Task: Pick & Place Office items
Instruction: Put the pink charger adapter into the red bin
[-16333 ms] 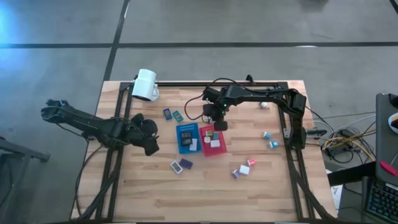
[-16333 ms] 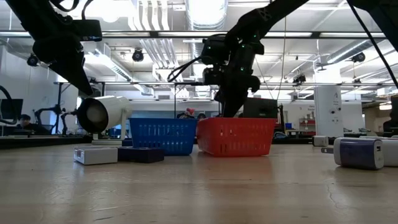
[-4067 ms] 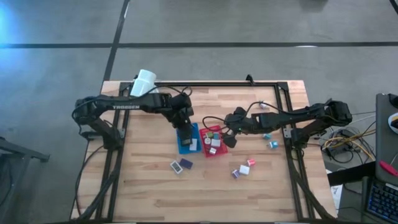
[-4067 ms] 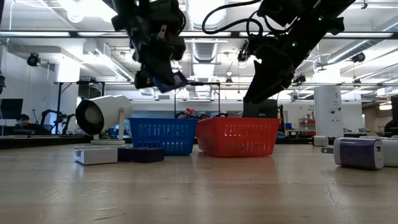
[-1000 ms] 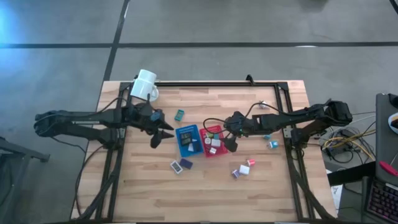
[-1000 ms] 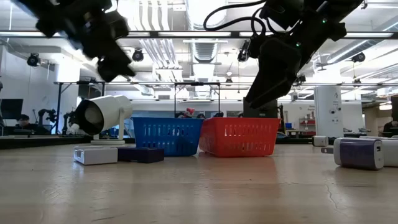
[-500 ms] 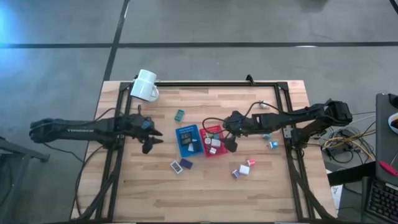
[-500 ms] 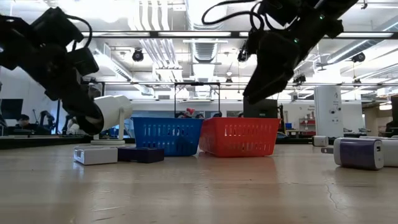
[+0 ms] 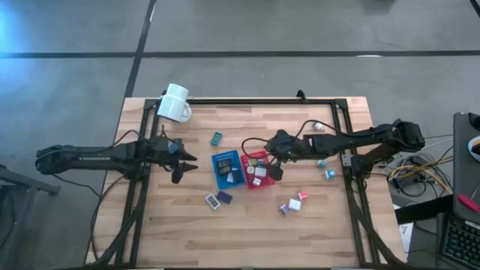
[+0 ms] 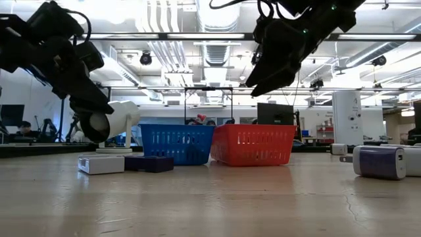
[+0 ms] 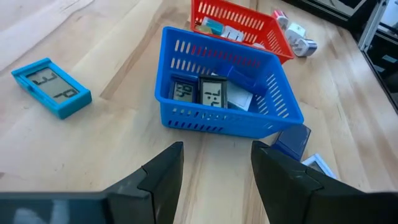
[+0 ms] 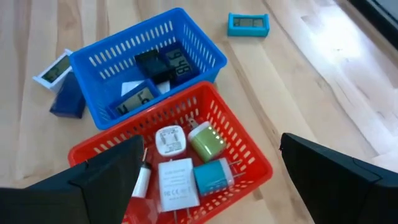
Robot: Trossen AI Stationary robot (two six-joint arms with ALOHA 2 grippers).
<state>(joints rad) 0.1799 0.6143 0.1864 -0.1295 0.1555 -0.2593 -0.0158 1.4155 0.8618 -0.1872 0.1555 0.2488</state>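
Hovering above the red basket [image 9: 258, 169], the right gripper [image 9: 273, 166] has its fingers spread and empty. The left gripper [image 9: 180, 166] sits left of the blue basket [image 9: 225, 166], fingers likewise parted, holding nothing. Office items lie in both baskets; a teal display unit [image 11: 51, 87] rests loose on the table [image 9: 247, 225], others [image 9: 219, 199] just before the baskets.

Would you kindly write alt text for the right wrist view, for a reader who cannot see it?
The right gripper hangs open over a red basket holding small white, green and teal plug-like pieces. A blue basket with small display units sits against it on the wooden table, and a teal display unit lies apart.
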